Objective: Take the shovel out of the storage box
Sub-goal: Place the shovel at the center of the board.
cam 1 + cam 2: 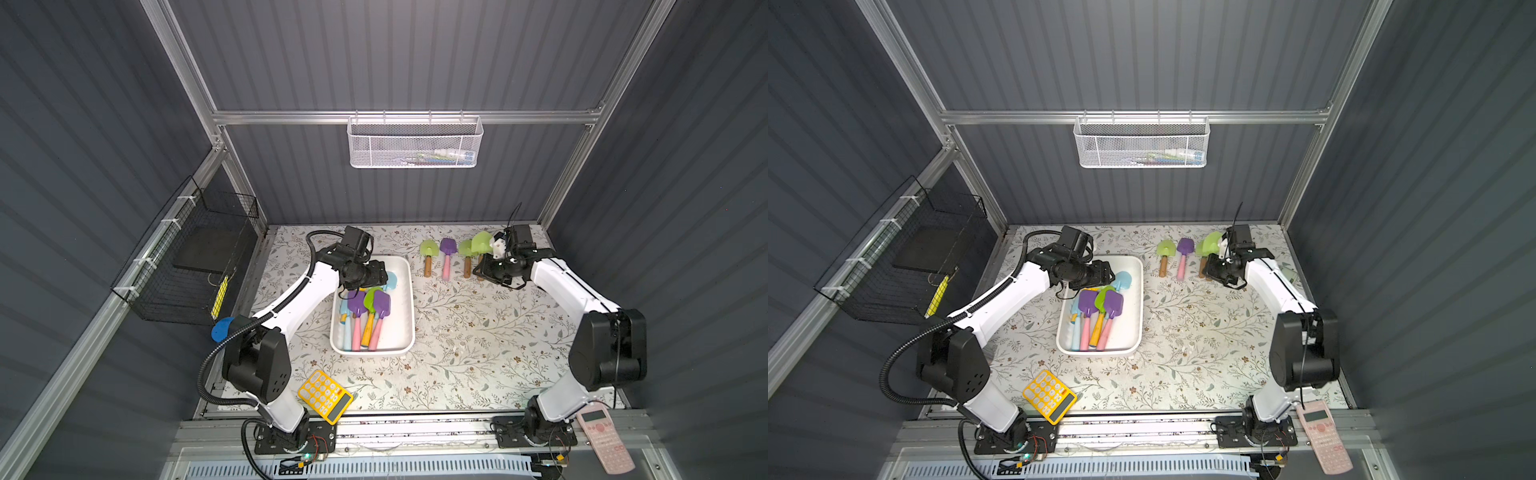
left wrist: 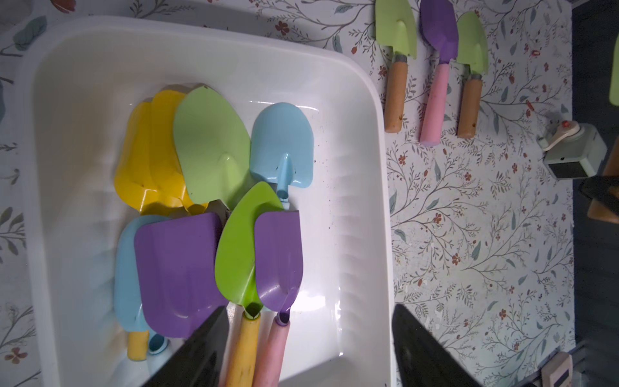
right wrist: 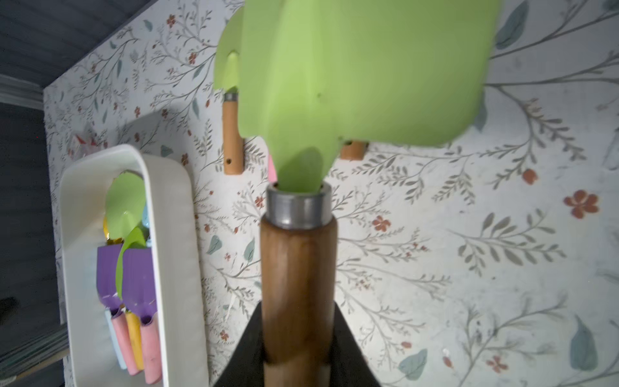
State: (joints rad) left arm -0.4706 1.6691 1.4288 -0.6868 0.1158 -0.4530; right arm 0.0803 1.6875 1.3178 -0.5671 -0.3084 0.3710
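Over the storage box point(image 2: 368, 100) your left gripper point(image 2: 310, 310) gapes, seemingly for a pick; your right gripper point(image 3: 298, 335) clamps a green shovel point(image 3: 351, 67), likely for setting down.

The floral table point(image 1: 478, 353) carries the storage box point(image 1: 409, 299), 3 shovels point(image 1: 447, 249) and a yellow calculator point(image 1: 325, 397).

Storage box point(image 1: 397, 332) is set mid-bench point(image 1: 478, 353), with shovels point(image 1: 365, 307) piled inside, handles to the front. Three shovels point(image 1: 446, 255) are laid in a row behind-right of it, apart from it. Fourth shovel point(image 1: 481, 243) is gripped in right end effector point(image 3: 298, 338), just right of that row. Left end effector point(image 2: 310, 338) is hung over the box's rear. Calculator point(image 1: 325, 397) is laid front-left of the box. Mesh basket point(image 1: 415, 141) is hung on the rear rail.
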